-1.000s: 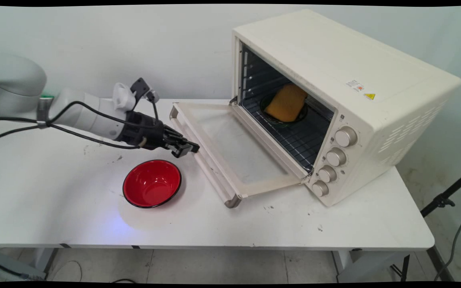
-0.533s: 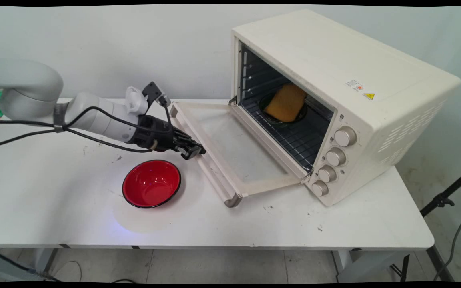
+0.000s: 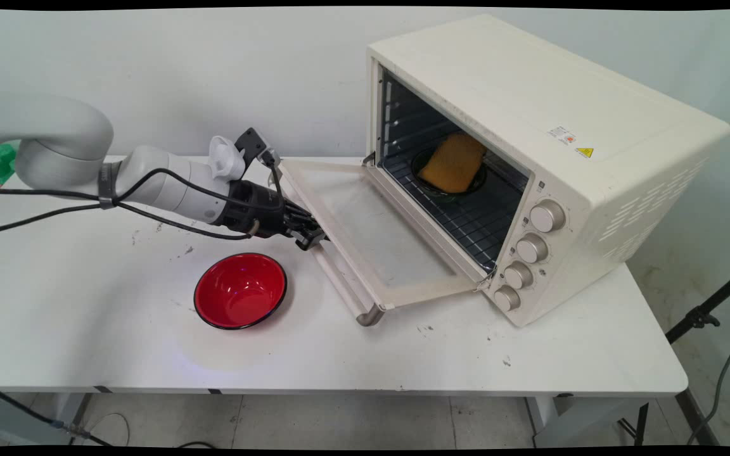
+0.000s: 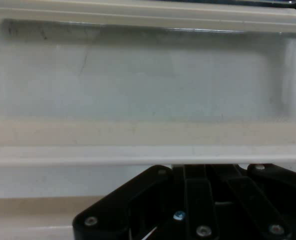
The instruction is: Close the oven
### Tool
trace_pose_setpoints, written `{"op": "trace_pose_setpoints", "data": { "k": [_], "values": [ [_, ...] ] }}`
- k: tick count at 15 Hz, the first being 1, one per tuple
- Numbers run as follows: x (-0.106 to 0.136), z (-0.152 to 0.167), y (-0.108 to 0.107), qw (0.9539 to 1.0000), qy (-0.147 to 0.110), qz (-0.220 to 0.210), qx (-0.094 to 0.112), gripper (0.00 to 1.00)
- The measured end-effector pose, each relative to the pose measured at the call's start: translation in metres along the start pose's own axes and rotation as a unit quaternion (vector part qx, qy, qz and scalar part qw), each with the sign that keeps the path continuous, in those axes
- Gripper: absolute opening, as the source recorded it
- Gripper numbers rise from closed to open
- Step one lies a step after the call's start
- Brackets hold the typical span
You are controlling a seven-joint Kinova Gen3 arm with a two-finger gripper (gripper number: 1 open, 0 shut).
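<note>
Nearest the camera on the white bench (image 3: 86, 329), a red bowl (image 3: 241, 291) with a black rim sits upright with nothing in it, on the near-left side of the oven (image 3: 549, 164) and clear of it. Just beyond the bowl, the black gripper (image 3: 309, 237) reaches in from the left and sits low against the outer edge of the oven's door (image 3: 371, 234), right at the long handle bar (image 3: 346, 288) that runs along that edge. The door hangs open, folded down towards the bowl and tilted a little above the bench. The gripper is closed, but not on the handle; the main view shows only a dark cluster at the door's edge.

From the hand camera, only the gripper's black linkage (image 4: 197, 205) rises from the bottom edge, its fingertips hidden. Close above it lie the pale handle bar (image 4: 138, 155) and the door's glass pane (image 4: 148, 75), filling nearly the whole frame. The bowl does not appear there, and only a dark sliver of the oven's inside shows at the top edge.

Further back, inside the oven, a dark round dish (image 3: 447, 177) rests on the wire rack (image 3: 466, 221). An orange-yellow slab (image 3: 452, 163) sits in the dish. Four round knobs (image 3: 533, 248) run down the oven's front panel, to the right of the opening.
</note>
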Motion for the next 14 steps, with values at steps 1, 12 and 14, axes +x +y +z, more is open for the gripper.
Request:
{"op": "trace_pose_setpoints", "data": {
  "k": [1, 12, 14],
  "values": [
    [0.001, 0.0, 0.0, 1.0, 0.001, 0.0, 0.0, 0.0],
    [0.032, -0.014, -0.001, 0.9996, 0.028, 0.006, 0.0, 0.0],
    [0.038, -0.019, -0.001, 0.9995, 0.031, 0.006, 0.001, 0.0]
  ]
}}
